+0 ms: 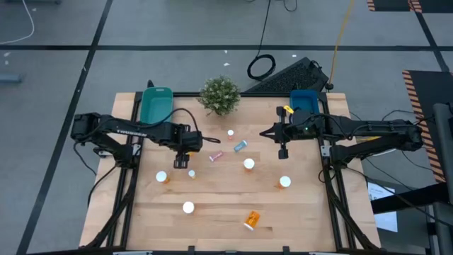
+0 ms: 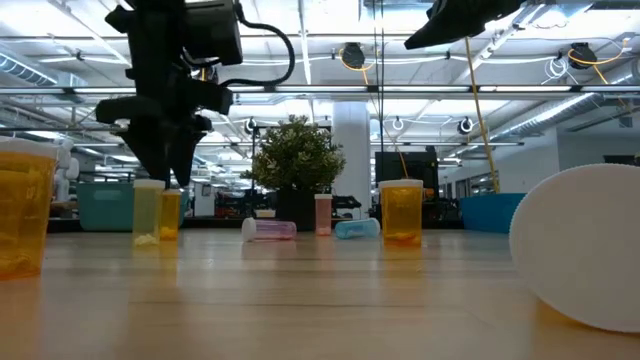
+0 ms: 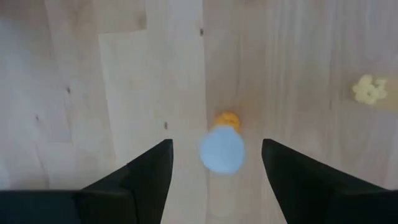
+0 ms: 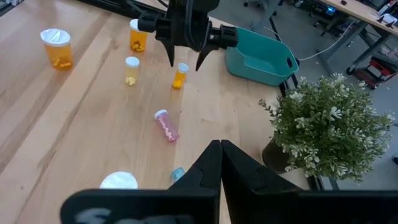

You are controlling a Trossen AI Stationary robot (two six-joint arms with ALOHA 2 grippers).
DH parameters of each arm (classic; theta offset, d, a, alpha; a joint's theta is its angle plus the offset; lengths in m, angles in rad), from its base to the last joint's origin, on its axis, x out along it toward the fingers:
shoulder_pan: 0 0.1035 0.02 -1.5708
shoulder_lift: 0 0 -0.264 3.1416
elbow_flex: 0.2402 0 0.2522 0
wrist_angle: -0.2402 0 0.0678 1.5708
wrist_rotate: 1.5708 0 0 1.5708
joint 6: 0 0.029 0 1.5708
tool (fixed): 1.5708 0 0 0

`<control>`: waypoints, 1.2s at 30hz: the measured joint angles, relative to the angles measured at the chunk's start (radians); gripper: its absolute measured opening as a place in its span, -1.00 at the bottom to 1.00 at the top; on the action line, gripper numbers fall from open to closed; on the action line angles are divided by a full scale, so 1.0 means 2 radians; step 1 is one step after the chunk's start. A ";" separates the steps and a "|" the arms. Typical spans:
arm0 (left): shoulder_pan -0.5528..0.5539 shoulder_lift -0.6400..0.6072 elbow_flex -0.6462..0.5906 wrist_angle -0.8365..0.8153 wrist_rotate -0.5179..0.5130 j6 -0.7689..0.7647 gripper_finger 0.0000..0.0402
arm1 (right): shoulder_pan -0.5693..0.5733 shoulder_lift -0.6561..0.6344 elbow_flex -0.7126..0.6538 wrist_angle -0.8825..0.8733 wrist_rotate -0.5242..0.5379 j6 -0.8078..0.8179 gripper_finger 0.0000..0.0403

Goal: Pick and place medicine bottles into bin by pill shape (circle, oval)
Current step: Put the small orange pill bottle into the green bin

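My left gripper (image 1: 182,160) hangs open, fingers pointing down, above a small orange medicine bottle (image 4: 180,75) that stands upright on its base. In the left wrist view its white cap (image 3: 222,151) shows between my two fingers (image 3: 216,144), which stay clear above it (image 2: 170,212). A pale yellow bottle (image 4: 132,70) stands just beside it. My right gripper (image 1: 283,147) is shut and empty, held above the table's far right part (image 4: 221,152). The teal bin (image 1: 156,105) and blue bin (image 1: 306,99) sit at the far edge.
Other bottles stand scattered on the wood (image 1: 162,177) (image 1: 188,207) (image 1: 248,164) (image 1: 284,183) (image 1: 231,132). A pink one (image 1: 215,156), a light blue one (image 1: 241,146) and an orange one (image 1: 251,220) lie on their sides. A potted plant (image 1: 220,94) stands between the bins.
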 joint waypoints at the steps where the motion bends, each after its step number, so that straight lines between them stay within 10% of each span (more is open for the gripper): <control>1: 0.002 0.001 0.000 -0.002 0.000 0.003 0.25 | 0.000 0.000 0.000 0.000 0.000 0.000 -1.00; 36: 0.008 0.020 -0.009 0.017 -0.005 0.002 0.24 | 0.000 0.000 0.000 0.000 0.000 -0.007 -1.00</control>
